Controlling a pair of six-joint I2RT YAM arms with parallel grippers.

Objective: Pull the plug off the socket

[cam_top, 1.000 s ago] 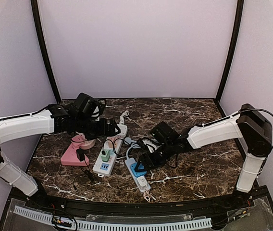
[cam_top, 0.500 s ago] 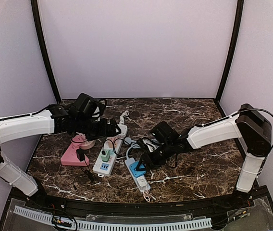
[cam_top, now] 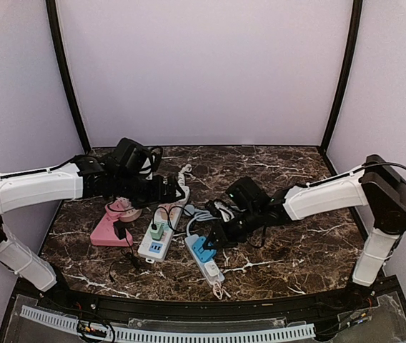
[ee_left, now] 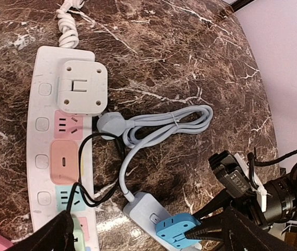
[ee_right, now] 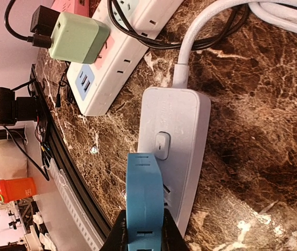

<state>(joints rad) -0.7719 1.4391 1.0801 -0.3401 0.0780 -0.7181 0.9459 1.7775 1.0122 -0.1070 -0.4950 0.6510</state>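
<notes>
Two small changes separate this moment from the pictures of one second ago. In the top view the white right arm [cam_top: 324, 194] has moved its shoulder end and forearm slightly outward, and the right gripper [cam_top: 213, 238] sits a bit higher in the picture over the far half of the short pale grey power strip [ee_right: 175, 130]. The bright blue box-shaped plug [ee_right: 144, 194] itself has almost not moved. It is on the far half of that strip, just past the small rocker switch [ee_right: 161, 145], and the right wrist view shows the two dark fingers [ee_right: 118, 232] closed on its sides, so this claw grips the plug. Whether the pins have already left the socket I cannot tell, because the body of the plug covers the joint in every view. I judge that the pull is only beginning and the plug is probably not yet free. The left gripper [cam_top: 169, 191] has hardly changed: it hovers with its fingers spread wide, holding nothing, above the long white power strip with pastel panels [ee_left: 43, 68]. It does not press the grey strip, which lies loose on the dark marble table [cam_top: 303, 243] and may rise together with the plug.
</notes>
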